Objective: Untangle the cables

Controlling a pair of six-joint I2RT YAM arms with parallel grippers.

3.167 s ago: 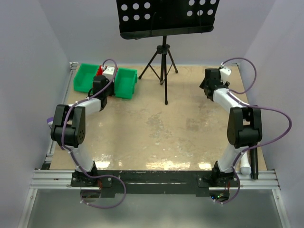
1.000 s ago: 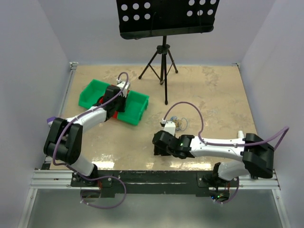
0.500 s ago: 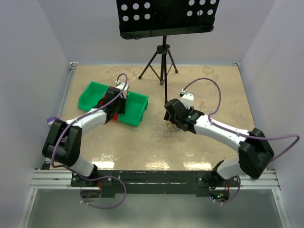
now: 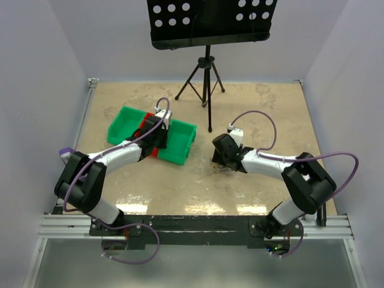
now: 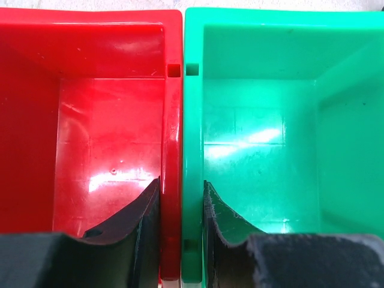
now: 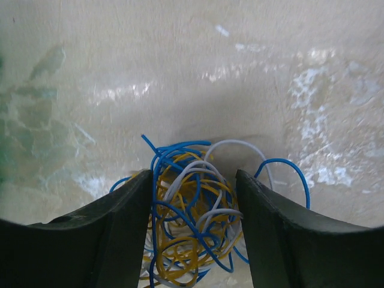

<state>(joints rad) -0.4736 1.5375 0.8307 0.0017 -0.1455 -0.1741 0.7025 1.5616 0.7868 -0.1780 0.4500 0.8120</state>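
My right tool (image 6: 193, 180) stood released, its two dark fingers spread to either side of the knot and low over it; I could not see that they pinched any strand. Between them lay the cables (image 6: 191, 234), thin floppy wire strands in blue, yellow-orange and whitish grey, heaped in one small snarl of crossing loops on the pale mottled worktop (image 6: 180, 72), well apart from the bins and to their right. My left tool (image 5: 181, 185) was clenched on the joined walls (image 5: 173, 120) where the glossy red plastic bin (image 5: 108, 138) met the glossy green plastic bin (image 5: 258, 138), one finger inside each. Both bins showed bare floors as far as that view reached. I judged the job barely begun: no colour had been drawn free, no strand lay in a bin, and every loop was left to be teased apart and sorted
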